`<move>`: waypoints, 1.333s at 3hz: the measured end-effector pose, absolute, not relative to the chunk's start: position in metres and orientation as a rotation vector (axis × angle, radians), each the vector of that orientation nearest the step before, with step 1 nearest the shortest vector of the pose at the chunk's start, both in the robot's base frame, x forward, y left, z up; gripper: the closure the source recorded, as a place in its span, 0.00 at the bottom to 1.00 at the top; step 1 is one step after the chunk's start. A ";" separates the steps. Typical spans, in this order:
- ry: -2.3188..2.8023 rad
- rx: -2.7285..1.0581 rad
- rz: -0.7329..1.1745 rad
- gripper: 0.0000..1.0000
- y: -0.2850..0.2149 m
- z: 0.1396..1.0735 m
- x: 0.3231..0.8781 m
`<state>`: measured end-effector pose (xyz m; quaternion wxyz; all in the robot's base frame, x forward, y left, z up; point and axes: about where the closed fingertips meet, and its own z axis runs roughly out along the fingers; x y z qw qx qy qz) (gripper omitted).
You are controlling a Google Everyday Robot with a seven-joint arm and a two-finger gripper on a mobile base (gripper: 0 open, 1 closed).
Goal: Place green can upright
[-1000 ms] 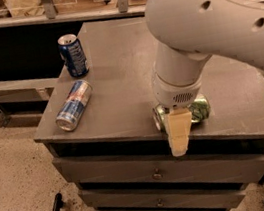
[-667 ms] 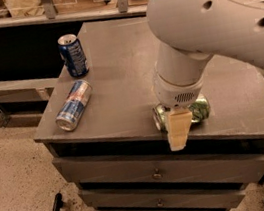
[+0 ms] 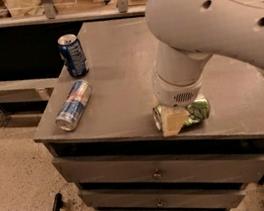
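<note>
Green can [image 3: 198, 111] lay on its side near the table's [image 3: 117, 79] 5 o'clock edge, not yet upright. Hand [image 3: 175, 120] sat low over the can's 9 o'clock end; whether it gripped could not be told. Tipping it upright was left to do.

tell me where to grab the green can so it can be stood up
Probably mid-body, coming from above. The green can looks to lie on its side near the front edge of the cabinet top, so its round wall faces up and a grip across its width should hold. The gripper sits right over it, partly hiding it.
</note>
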<state>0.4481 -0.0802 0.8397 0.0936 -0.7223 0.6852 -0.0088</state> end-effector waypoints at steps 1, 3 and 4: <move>1.990 -2.142 0.009 0.87 -0.082 0.859 0.443; 1.792 -1.933 0.279 1.00 -0.117 0.924 0.460; 1.635 -1.808 0.459 1.00 -0.125 0.930 0.470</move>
